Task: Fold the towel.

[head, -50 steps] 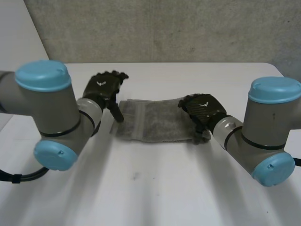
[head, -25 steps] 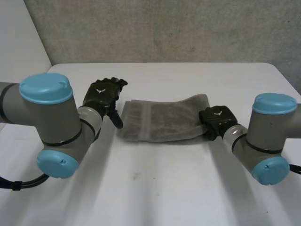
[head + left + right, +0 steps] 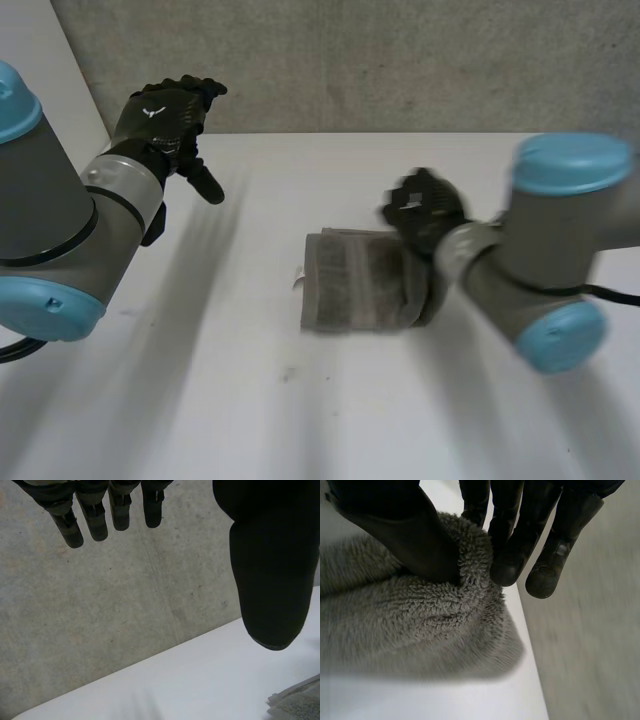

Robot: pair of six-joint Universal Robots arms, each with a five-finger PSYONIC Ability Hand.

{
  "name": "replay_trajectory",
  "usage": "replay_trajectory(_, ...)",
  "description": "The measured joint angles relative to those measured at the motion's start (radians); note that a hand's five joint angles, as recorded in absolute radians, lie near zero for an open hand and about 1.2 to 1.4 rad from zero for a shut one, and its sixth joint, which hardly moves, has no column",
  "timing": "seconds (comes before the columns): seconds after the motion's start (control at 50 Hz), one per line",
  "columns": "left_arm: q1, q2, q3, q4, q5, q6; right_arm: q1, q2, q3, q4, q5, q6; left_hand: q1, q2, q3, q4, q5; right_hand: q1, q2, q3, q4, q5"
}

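Grey fluffy terry towel (image 3: 352, 292) lies mid white table (image 3: 300, 420), doubled into short thick packet. Right black hand (image 3: 425, 205) pinches its rolled right end between thumb and fingers (image 3: 507, 560). Left black hand (image 3: 165, 110) hovers well apart, fingers straight, empty. Fold still under way; carrying raised right end over and laying it down left.

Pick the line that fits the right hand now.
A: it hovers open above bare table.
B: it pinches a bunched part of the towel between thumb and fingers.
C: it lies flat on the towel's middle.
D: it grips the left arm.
B: in the right wrist view the right hand has its thumb and fingers closed on a raised bunch of the towel.
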Motion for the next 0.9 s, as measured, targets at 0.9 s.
replay_trajectory(0.9,-0.228,-0.398,0.138,-0.001,0.008,-0.183,-0.141,0.000,0.193,-0.039,0.009,0.820,0.000,0.000,0.000,0.000,0.000,-1.055,-1.015,-1.090,-1.082,-1.088)
